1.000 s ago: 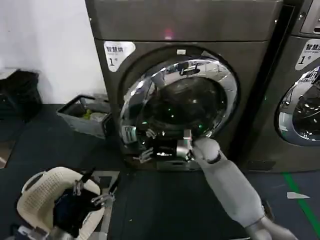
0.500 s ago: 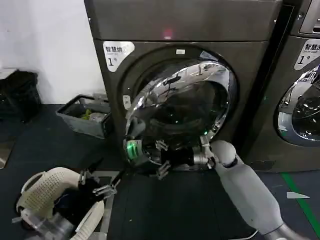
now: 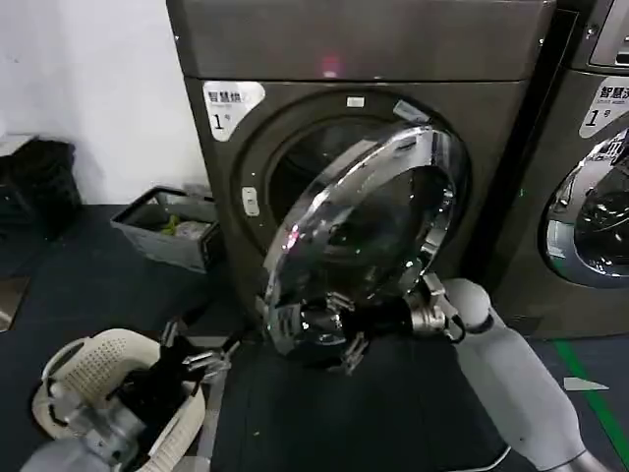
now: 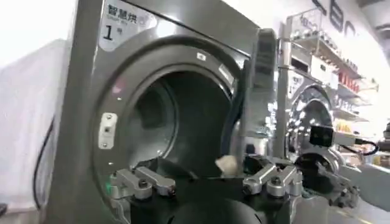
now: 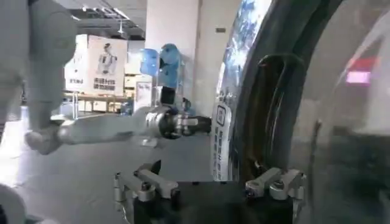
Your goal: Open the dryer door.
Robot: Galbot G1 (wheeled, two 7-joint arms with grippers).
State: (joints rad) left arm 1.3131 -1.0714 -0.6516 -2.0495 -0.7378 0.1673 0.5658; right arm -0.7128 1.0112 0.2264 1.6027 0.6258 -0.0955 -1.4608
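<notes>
The bronze-grey dryer [image 3: 344,39] carries a white "1" sticker and a pink light. Its dryer door [image 3: 373,226], a chrome ring around dark glass, hangs from its right-hand hinge and stands about half open, so the dark drum opening [image 3: 305,167] shows. My right gripper [image 3: 344,324] is open at the door's lower free edge, one finger on each side of the rim. In the right wrist view the door rim [image 5: 244,97] runs down toward that gripper [image 5: 210,182]. My left gripper [image 3: 201,349] is open low at the left, and from its wrist it [image 4: 207,182] faces the drum opening [image 4: 177,122] and the edge-on door [image 4: 262,85].
A white laundry basket [image 3: 88,369] sits on the dark floor under my left arm. A grey crate [image 3: 162,231] stands by the wall left of the dryer. A second chrome-doored machine [image 3: 590,197] stands close on the right. Green tape [image 3: 595,393] marks the floor there.
The door has swung from nearly shut to about half open. My right gripper moved outward and to the right with its lower edge. The left arm shifted a little.
</notes>
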